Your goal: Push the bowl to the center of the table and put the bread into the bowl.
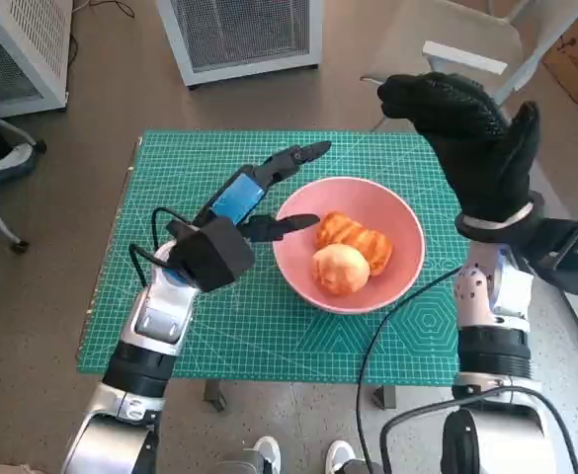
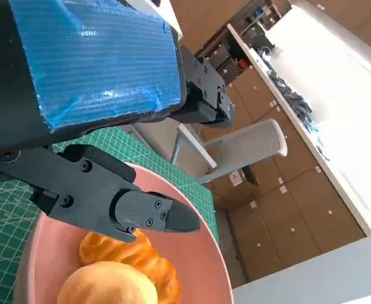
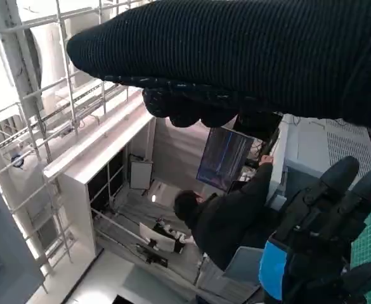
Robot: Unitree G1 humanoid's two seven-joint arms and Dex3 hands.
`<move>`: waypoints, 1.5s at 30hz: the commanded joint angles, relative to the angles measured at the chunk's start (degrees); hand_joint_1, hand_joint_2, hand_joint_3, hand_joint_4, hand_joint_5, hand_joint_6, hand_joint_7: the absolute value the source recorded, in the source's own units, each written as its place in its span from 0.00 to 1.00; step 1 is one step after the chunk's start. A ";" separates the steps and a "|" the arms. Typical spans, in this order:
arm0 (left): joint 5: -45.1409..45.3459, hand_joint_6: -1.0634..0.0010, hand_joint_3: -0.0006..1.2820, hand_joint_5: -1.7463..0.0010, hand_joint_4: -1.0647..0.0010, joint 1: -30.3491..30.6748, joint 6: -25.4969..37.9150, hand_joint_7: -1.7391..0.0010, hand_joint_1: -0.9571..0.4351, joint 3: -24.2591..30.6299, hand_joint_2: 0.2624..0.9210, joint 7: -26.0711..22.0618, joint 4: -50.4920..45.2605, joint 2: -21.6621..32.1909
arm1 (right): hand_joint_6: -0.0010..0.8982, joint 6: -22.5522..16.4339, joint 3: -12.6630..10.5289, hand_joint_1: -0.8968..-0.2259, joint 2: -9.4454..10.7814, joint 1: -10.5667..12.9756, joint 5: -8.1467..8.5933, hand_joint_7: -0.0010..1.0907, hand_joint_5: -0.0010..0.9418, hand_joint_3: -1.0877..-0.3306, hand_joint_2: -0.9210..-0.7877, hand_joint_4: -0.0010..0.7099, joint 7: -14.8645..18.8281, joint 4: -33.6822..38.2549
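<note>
Sitting near the middle of the green gridded cutting mat point(image 1: 219, 326) that covers the small table, the shallow pink plastic bowl point(image 1: 399, 259) already holds two pieces of golden bread: a ridged, glazed twist point(image 1: 361, 238) toward the far side and a rounder, paler bun point(image 1: 340, 269) in front of it. By these pictures both parts of the task look done, since the bowl lies roughly central and the bread rests well inside its rim.

The black left hand with blue tape on its back point(image 1: 241, 202) hovers beside the bowl's left edge with nothing in it, its fingers spread. One dark finger point(image 2: 150, 212) reaches over the rim above the bread, as the left wrist view shows, but whether it touches the bowl I cannot tell. That position suits a hand that pushes a bowl sideways or has let something go above it; which, I cannot say.

The right hand in the black knitted glove point(image 1: 471, 128) is raised well above the table's far right corner, apart from everything, empty, its fingers loosely curved and parted. Held so high, it keeps out of the way of the bowl and of the other arm.

In the right wrist view a person in dark clothes point(image 3: 229, 218) sits in the background.
</note>
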 commanded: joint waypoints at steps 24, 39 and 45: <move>-1.18 0.67 0.16 1.00 0.68 1.28 -0.68 0.91 0.32 0.80 1.00 -0.77 -2.16 0.28 | 0.08 0.71 0.23 0.34 -0.17 1.30 -0.61 0.53 0.01 0.49 0.00 0.39 -0.17 -0.20; -6.38 0.68 0.17 1.00 0.67 2.42 -2.89 0.90 0.28 5.30 1.00 -1.45 -4.25 0.35 | 0.08 0.41 0.22 0.34 -0.22 1.29 -0.91 0.53 0.00 0.49 0.00 0.39 -0.45 -0.21; -11.69 0.68 0.17 1.00 0.68 3.25 -5.15 0.90 0.27 8.53 1.00 -1.73 -3.76 -1.14 | 0.08 0.71 0.28 0.34 -0.13 1.30 -0.89 0.53 0.00 0.49 0.00 0.39 -0.60 -0.38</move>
